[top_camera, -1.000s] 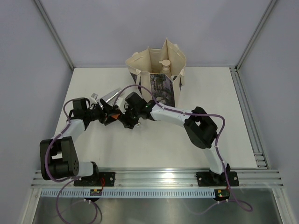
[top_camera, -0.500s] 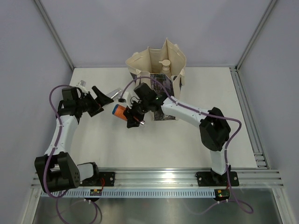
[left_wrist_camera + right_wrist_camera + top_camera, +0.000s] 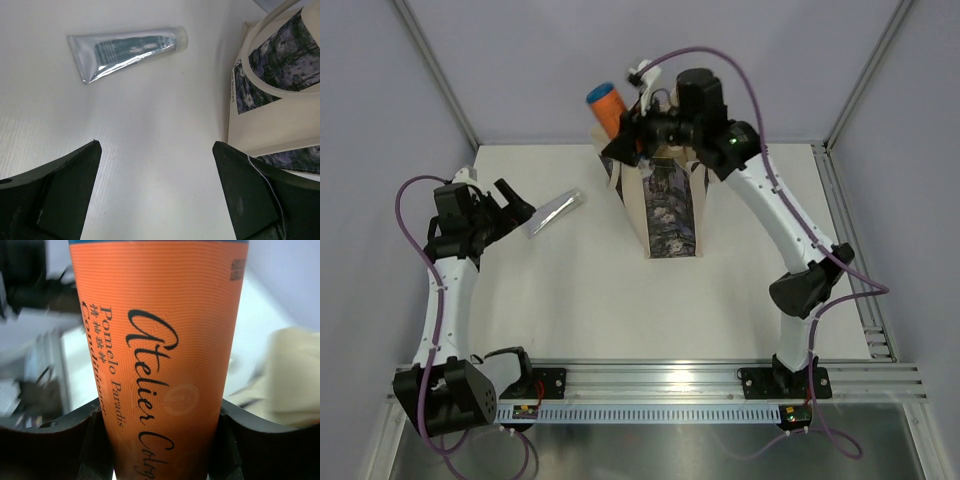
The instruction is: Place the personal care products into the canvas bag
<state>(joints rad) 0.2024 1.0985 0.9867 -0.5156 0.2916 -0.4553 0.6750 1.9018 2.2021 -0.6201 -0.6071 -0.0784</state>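
R gripper (image 3: 628, 136): we see it clamped on orange bottle (image 3: 607, 107), up by canvas bag (image 3: 667, 208) top.
L gripper (image 3: 155, 150): jaws spread, empty; silver tube (image 3: 129, 51) lies ahead, apart.

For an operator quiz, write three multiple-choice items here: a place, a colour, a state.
1. The silver tube is: A on the table left of the canvas bag; B inside that bag; C gripped.
2. The bottle in the right end effector is: A green; B clear; C orange.
3. The left end effector is: A shut on the tube; B open, empty; C shut on a handle.
Key: 1A, it lies flat on the table; 2C, orange fills the right wrist view; 3B, fingers apart, nothing between.
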